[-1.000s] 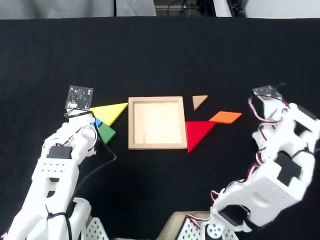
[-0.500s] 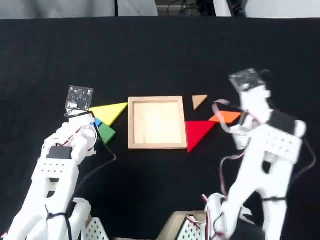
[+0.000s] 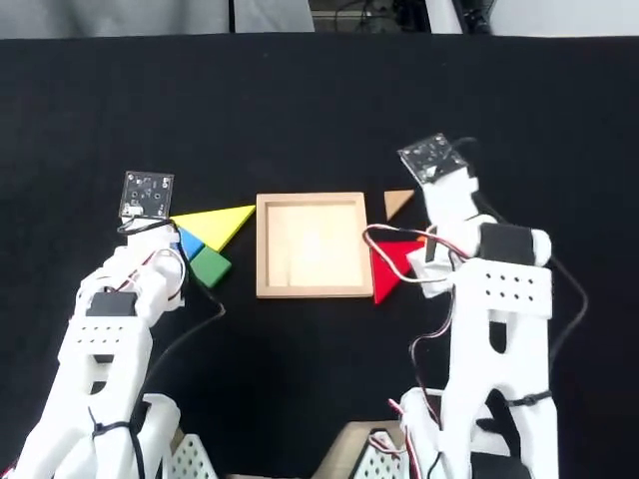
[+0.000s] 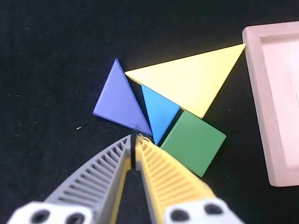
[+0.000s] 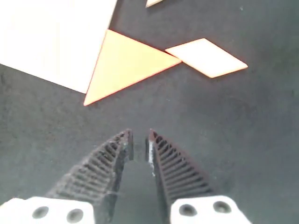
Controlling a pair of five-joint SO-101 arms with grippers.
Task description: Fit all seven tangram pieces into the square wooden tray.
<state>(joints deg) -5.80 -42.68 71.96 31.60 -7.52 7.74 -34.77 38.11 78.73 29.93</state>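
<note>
Change, left: my left arm (image 3: pixel 110 319) has edged a little to the left.
Change, right: my right arm (image 3: pixel 499 289) has swung in from the table's right edge and now stands over the pieces right of the tray.
Left gripper (image 4: pixel 135 139): jaws pressed together, holding nothing; tips just near of where the purple triangle (image 4: pixel 119 102), blue piece (image 4: pixel 159 109) and green square (image 4: pixel 194 142) meet.
Yellow triangle (image 4: pixel 191 84): just far of those three, its point near the tray's left rim.
Tray (image 3: pixel 264 244): flat at centre, nothing in it.
Red triangle (image 3: pixel 391 261): against the tray's right rim.
Small wooden triangle (image 3: pixel 397 202): far of the red one.
Right gripper (image 5: pixel 139 137): jaws a narrow gap apart, holding nothing; red triangle and orange parallelogram (image 5: pixel 205 57) lie ahead of the tips, apart from them.
</note>
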